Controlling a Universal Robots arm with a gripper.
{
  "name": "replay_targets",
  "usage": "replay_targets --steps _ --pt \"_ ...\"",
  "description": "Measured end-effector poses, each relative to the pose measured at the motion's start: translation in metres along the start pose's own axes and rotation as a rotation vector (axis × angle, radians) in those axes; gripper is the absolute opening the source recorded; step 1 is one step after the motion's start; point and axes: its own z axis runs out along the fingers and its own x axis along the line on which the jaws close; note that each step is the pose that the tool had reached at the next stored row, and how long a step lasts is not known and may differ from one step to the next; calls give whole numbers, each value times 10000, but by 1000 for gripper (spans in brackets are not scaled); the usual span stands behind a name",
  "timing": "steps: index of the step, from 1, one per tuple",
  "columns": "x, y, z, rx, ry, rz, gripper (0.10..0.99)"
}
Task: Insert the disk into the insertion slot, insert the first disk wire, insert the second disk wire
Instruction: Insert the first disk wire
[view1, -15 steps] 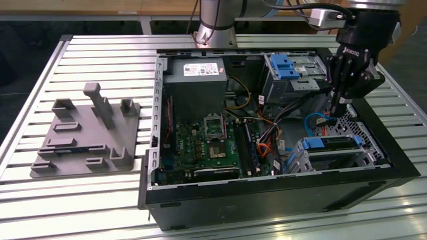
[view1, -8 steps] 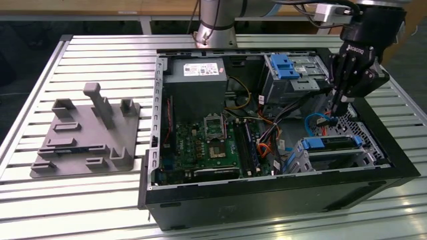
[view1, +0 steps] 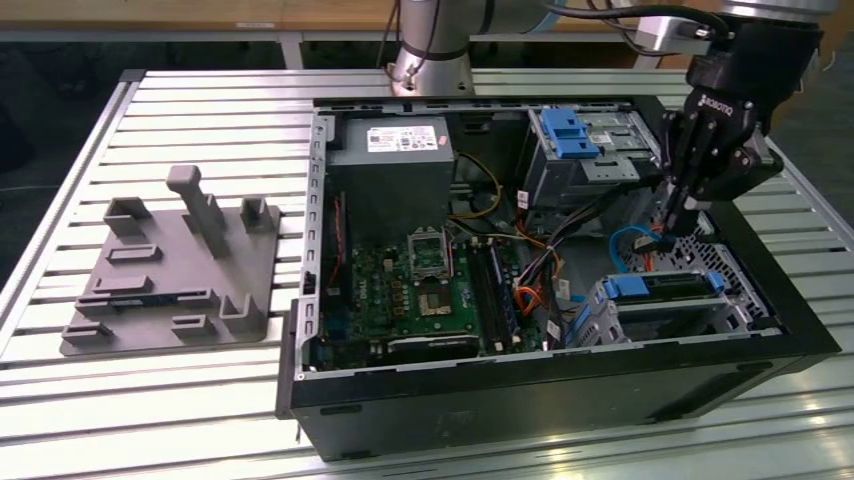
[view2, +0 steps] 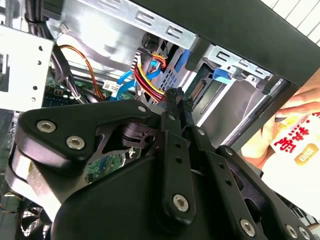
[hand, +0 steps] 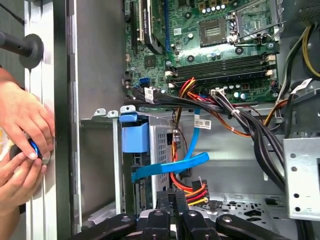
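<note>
Here, the black robot gripper (view1: 683, 222) is hanging inside the open black computer case (view1: 534, 392), its fingers (hand: 167, 202) pressing almost together at the end of the red and yellow wire bundle (hand: 192, 186), while the flat grey blue-framed disk (view1: 663, 286) is already sitting in the silver perforated insertion slot (view1: 721, 315) nearby.

Exterior view high, wrist views close — inside case (view1: 534, 400)

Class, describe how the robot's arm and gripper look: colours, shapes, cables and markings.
The arm is a silver-grey metal tube. The gripper is black, built of flat linked bars fastened with silver screws, with white lettering on its body. Black cables run near its wrist.
</note>
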Motion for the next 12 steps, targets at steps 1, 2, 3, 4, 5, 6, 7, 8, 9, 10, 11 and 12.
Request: replay_targets --steps 1,2,3,4,5,6,7,8,9,10,11,12 --pt "13 -1 4 -5 -3 14 165" --pt "26 -2 9 -11 -6 30 165" --pt "37 -3 13 -16 -12 43 165" --pt "49 -5 17 -21 -22 54 165" --pt "59 -6 20 -25 -37 63 165" --pt "70 -7 24 -30 -56 71 165" --pt "80 -8 28 -35 -74 78 165" --pt "91 -9 32 -39 -92 86 165" --pt "102 -10 36 -44 -109 94 165" --pt "114 -11 40 -48 -126 103 165" --pt "125 -12 43 -53 -144 111 165" --pt "134 -13 47 -58 -185 114 165"
